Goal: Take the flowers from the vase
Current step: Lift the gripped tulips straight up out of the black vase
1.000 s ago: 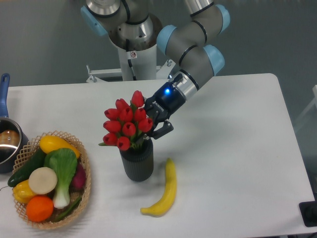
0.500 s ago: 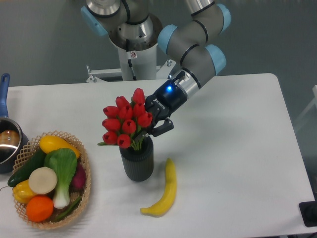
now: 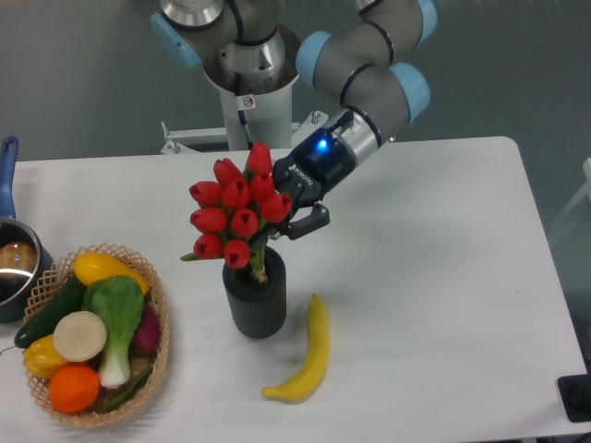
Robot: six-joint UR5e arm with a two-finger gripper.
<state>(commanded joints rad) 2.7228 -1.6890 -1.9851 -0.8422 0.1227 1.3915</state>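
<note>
flowers (image 3: 235, 217): light, floppy heads — hold by stiff stem bundle
gripper (image 3: 284, 219): pinching flowers
vase (image 3: 255, 300): mid-table, stems partly inside

Arm: your grey UR5e arm with blue joint caps (image 3: 369, 69) reached down-left from its base | Wrist: blue light lit | Gripper: your black two-finger gripper (image 3: 294, 214) was clamped, fingers angled down-left.

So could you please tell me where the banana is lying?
The banana lies on the white table right of the dark vase, toward the front edge.
</note>
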